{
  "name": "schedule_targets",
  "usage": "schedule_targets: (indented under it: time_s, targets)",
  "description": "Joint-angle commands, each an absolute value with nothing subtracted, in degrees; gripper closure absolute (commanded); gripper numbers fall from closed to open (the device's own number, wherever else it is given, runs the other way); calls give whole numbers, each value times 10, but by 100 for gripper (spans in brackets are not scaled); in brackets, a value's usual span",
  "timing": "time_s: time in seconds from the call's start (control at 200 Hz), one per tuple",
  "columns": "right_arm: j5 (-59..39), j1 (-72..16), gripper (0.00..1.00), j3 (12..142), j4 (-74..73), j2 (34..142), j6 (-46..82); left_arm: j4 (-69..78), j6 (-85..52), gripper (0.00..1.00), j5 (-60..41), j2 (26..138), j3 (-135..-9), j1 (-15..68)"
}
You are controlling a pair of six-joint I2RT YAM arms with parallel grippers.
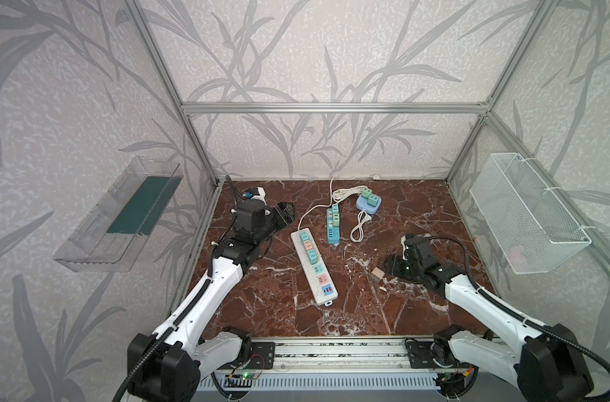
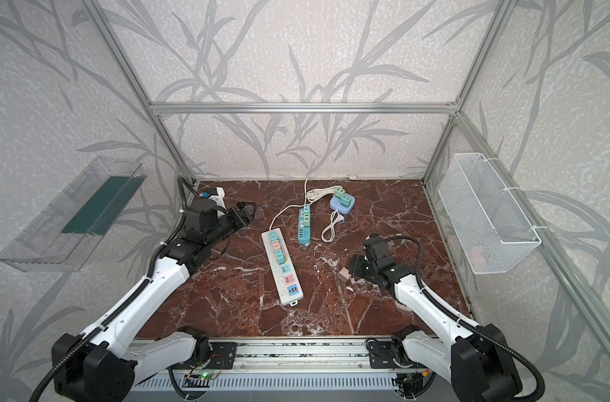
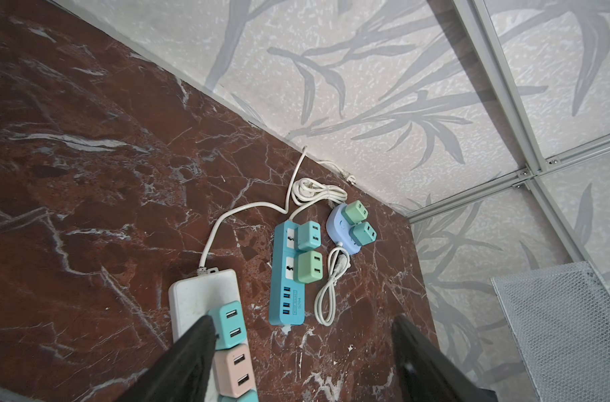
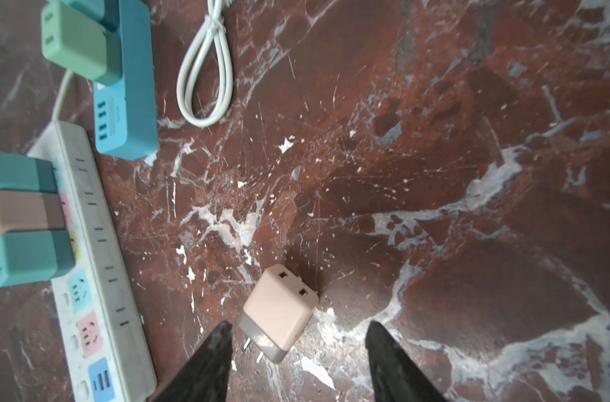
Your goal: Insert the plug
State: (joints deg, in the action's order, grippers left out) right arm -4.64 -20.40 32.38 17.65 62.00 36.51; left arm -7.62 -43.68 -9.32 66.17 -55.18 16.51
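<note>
- Covering the floor of the cell, the red-brown marble tabletop (image 1: 418,215) carries everything listed below.
- A clear plastic tray (image 1: 98,243) hangs on the left wall with a dark green sheet in it. A white wire basket (image 1: 526,209) hangs on the right wall, and something pale pink shows dimly through its mesh.
- The white power strip (image 1: 307,269) lies left of centre and runs near to far, with its cord leaving the far end. Teal and pink cube adapters fill its far half. Toward the near end, a teal socket face, a pink one and a blue USB block stand free.
- The blue power strip (image 1: 333,238) lies just right of the white strip's far end and holds a teal and a green cube. The small print beside its USB ports is too fine to read.
- The left gripper (image 1: 291,214) hangs left of the white strip's far end, with its jaws wide apart.
- The right gripper (image 4: 298,330) sits low over the marble right of centre. Its jaws stand apart on either side of the plug and are not clamped on it.
- A lilac round hub (image 1: 362,207) sits far back, right of the blue strip, with two cubes plugged in.
- A white cable loop (image 1: 357,231) lies just on the near side of the hub.
- The pink plug (image 4: 279,309) lies on its side on the tabletop, right of the white strip's near half. Only bare marble separates the two. Its prongs point back toward the right gripper, and it lies closer to one fingertip (image 4: 220,334) than to the other.
</note>
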Motion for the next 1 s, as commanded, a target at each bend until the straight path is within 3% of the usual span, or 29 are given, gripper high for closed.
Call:
schedule_targets:
  time_s: [0.0,0.155,0.24,0.495,0.705,0.995]
  targets:
    - [-107,-171,40,309,141,614,345,-106,-439,4,-116,692,-579,165]
    - [-136,-126,37,304,130,606,331,-110,-382,1,-149,717,-599,165]
    - [-160,-111,37,289,105,601,329,-120,-366,11,-161,730,-611,178]
    - [-165,-91,40,251,46,586,337,-221,-244,16,-5,787,-688,346]
    - [-105,-89,41,221,59,512,335,-305,-183,17,79,881,-777,465]
    - [2,-83,40,192,116,383,343,-415,-146,21,73,1059,-930,560]
